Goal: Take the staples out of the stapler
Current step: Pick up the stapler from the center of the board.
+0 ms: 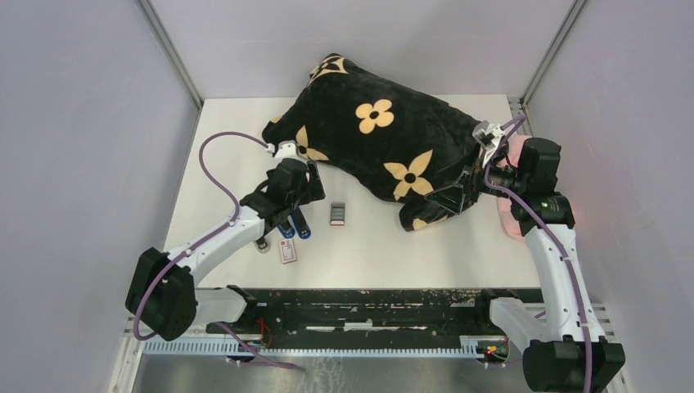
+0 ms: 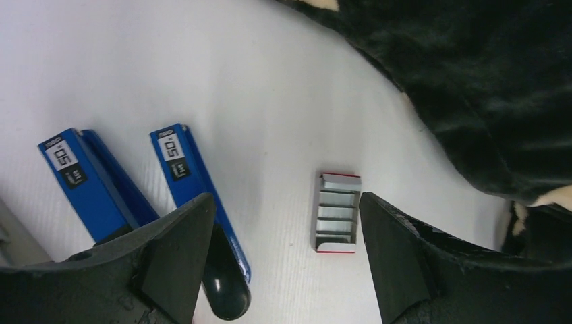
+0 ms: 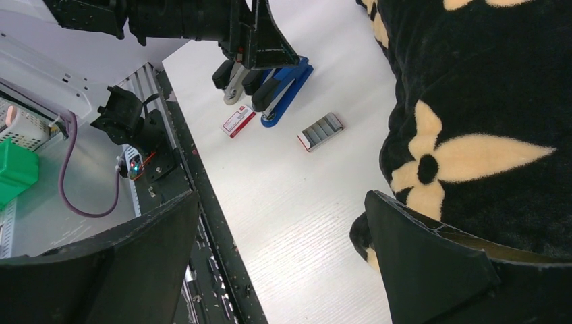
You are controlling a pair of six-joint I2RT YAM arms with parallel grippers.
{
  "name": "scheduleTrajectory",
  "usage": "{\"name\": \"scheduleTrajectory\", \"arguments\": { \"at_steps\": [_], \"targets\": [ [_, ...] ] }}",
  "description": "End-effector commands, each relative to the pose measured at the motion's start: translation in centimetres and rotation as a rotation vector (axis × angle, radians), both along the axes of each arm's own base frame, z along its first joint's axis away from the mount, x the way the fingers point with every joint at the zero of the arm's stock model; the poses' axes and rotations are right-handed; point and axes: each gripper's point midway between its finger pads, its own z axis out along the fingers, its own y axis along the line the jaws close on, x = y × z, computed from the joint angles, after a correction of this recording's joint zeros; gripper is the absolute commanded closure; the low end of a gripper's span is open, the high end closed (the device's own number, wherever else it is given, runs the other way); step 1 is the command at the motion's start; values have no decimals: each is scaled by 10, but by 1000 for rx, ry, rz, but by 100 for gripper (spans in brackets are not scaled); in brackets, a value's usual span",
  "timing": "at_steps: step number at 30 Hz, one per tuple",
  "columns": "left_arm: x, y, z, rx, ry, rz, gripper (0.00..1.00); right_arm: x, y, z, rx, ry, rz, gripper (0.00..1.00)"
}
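Now, left gripper [image 2: 284, 204]: jaws spread wide, holding nothing, hanging over the table [image 1: 385, 254].
Stapler [image 1: 263, 244]: silver-grey, on the table outside the left jaws, on their near-left side, next to two blue staplers [image 2: 91, 185].
Box [image 1: 288, 254]: small, red and white, just beside the stapler; its print is too small to read.
Blue staplers' labels: each has a black-and-white tag reading "50"; the smaller writing is unreadable.
Staples [image 2: 336, 213]: a grey block of joined strips with red edges, flat on the table. The left wrist view frames it between the open fingers, close to the right-hand one; nothing grips it.
Right gripper [image 3: 282, 199]: jaws wide apart and empty, at the blanket's edge, well apart from the stapler.
Blanket [image 1: 385, 139]: black with yellow flowers, heaped at the far side.
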Motion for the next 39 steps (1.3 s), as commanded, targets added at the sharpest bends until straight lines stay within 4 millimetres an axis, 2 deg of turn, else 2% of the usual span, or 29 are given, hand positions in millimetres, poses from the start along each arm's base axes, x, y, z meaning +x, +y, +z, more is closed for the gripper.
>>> {"name": "scheduleTrajectory", "arguments": {
  "at_steps": [1, 6, 10, 14, 20, 25, 32, 39],
  "targets": [
    [4, 19, -2, 106, 2, 66, 15, 1, 2, 5, -1, -43, 2, 1],
    [-1, 32, -18, 145, 41, 119, 16, 1, 2, 5, -4, -49, 0, 1],
    [-6, 34, -31, 150, 69, 131, 16, 1, 1, 5, -7, -49, -5, 1],
    [-10, 33, -52, 174, 130, 121, 17, 1, 1, 5, -11, -54, -11, 1],
    [-18, 33, -73, 196, 202, 109, 26, 3, 0, 4, -13, -50, -16, 1],
    [-22, 34, -78, 200, 220, 104, 29, 3, 1, 3, -12, -48, -15, 1],
    [-22, 22, -87, 172, 245, 53, 45, 4, 0, 3, -17, -49, -21, 1],
    [-22, 10, -81, 131, 230, -4, 63, 4, -1, 2, -18, -46, -23, 1]
  ]
}}
